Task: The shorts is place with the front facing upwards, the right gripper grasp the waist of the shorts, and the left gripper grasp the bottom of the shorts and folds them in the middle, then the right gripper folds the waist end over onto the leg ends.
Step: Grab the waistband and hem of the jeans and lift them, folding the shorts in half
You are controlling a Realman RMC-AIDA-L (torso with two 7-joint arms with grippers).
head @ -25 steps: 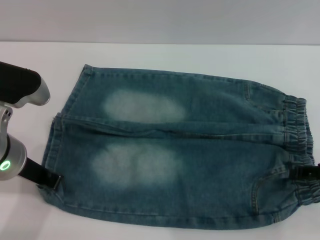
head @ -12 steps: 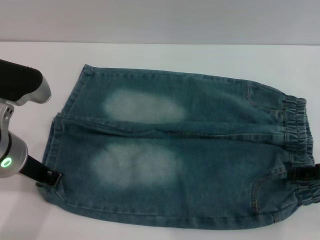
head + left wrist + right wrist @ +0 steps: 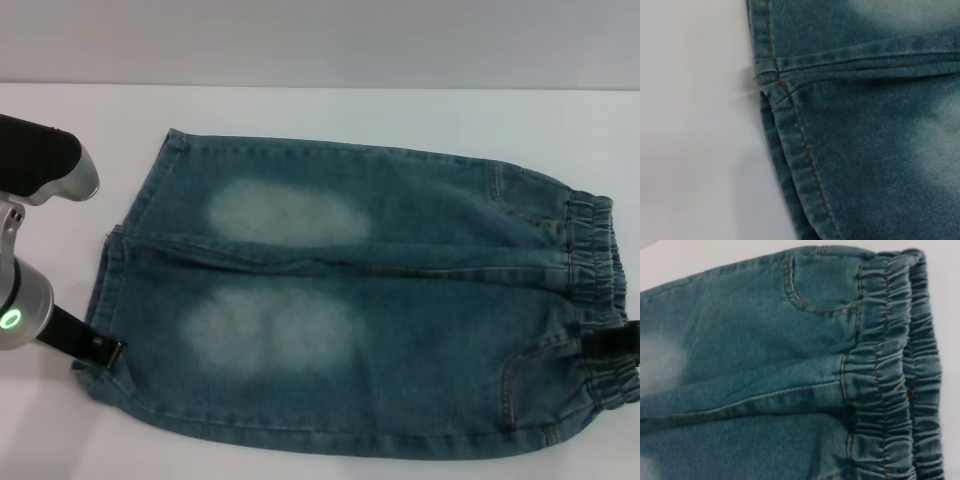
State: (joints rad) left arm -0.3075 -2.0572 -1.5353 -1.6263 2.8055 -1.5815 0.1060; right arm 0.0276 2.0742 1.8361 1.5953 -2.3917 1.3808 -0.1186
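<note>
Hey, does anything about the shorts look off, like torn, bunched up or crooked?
Nothing stands out. The shorts lie flat and front up on the table, leg hems toward the robot's left, elastic waist toward its right.

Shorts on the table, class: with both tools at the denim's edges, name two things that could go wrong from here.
1. The left tool sits at the very corner of the leg hems; it may pinch too little and slip off.
2. The right tool meets the bunched elastic waist; it might catch one layer only.
</note>
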